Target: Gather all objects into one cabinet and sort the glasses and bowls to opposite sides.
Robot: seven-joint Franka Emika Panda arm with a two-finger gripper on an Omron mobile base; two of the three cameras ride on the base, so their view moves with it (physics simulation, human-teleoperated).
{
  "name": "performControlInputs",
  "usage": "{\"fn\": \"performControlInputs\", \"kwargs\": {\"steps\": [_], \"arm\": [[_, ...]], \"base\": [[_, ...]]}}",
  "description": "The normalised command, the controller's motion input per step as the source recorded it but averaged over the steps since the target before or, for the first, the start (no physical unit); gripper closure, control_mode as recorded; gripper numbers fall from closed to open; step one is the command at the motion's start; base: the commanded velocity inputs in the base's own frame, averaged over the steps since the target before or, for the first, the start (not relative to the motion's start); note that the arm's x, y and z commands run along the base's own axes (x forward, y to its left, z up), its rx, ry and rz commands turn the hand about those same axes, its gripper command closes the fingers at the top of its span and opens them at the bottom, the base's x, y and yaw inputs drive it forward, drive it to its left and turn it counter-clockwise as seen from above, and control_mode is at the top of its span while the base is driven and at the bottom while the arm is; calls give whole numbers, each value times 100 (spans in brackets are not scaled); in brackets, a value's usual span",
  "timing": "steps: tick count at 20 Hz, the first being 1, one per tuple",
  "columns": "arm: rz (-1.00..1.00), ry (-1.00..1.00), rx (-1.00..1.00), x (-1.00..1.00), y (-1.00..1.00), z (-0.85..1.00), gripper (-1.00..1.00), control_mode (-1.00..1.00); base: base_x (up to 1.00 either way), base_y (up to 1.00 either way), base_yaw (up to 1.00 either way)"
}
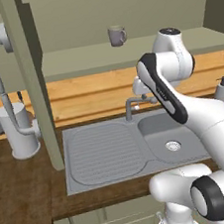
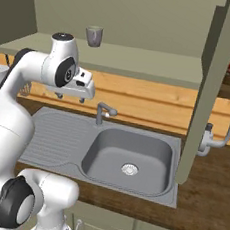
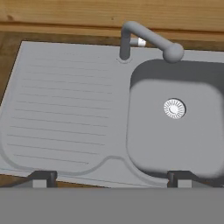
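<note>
counter: dark wood (image 1: 27,210) | sink: grey steel (image 1: 102,153) | backsplash: likely wood (image 2: 153,103)

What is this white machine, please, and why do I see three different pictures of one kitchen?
It is a white robot arm on a base that can drive. Two cameras sit behind it, left and right, and look over the grey sink set in a wooden counter. The third camera sits on the hand and looks straight down at the sink and faucet. The claw is open and holds nothing; its dark tips show at that picture's bottom. Above, one grey mug stands on the open cabinet's shelf. A white canister stands on the counter at the left.
</note>
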Motion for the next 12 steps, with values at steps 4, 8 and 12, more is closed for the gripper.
{"fn": "performControlInputs", "kwargs": {"steps": [4,8,12], "arm": [[0,0,0,0,0,0,-100,100],[0,0,0,0,0,0,-100,100],[0,0,0,0,0,0,-100,100]], "base": [[58,0,5],[0,0,0],[0,0,0]]}}
